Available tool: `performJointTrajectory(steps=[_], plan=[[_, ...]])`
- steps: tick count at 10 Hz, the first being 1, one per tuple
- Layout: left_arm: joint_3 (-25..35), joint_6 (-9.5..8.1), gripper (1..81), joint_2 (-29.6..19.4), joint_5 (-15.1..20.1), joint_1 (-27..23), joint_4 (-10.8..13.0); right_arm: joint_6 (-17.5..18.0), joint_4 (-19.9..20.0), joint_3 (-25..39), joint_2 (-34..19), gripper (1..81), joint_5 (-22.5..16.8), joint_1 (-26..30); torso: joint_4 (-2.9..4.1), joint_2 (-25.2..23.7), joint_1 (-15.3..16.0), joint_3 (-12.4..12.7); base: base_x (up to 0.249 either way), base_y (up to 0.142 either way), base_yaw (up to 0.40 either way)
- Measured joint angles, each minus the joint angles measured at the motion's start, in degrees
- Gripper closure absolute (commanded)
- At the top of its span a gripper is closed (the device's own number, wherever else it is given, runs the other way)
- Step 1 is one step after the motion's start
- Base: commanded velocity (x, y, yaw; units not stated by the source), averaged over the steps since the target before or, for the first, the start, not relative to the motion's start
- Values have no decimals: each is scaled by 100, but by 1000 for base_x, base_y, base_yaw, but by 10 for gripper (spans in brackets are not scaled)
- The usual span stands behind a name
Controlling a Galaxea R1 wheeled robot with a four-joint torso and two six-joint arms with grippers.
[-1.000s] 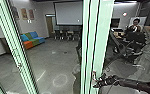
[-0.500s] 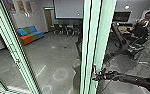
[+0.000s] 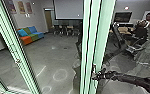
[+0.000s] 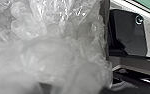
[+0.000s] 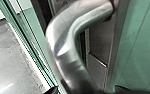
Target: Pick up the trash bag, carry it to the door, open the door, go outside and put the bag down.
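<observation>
In the head view my right gripper is at the small handle on the pale green door frame. Seen from the right wrist, the bent metal handle runs large between the dark tips of my right gripper, which stand apart on either side of it; I cannot tell whether they touch it. Clear, crumpled plastic of the trash bag lies close to the camera in the left wrist view and hides where the left gripper would be.
Through the glass are a grey floor, a colourful sofa, chairs and a projection screen. Another green post stands at the left. A person with a control rig is at the upper right.
The head view has shifted with the camera, mostly within the first half second. My right gripper stays beside the door handle throughout.
</observation>
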Motion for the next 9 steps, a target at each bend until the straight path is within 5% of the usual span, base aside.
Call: performJointTrajectory(steps=[9], plan=[[0,-1,811,0,0,33,-2,-88,327,-152,63,10,35,-46,0,-13,-2,2,25,0,0]])
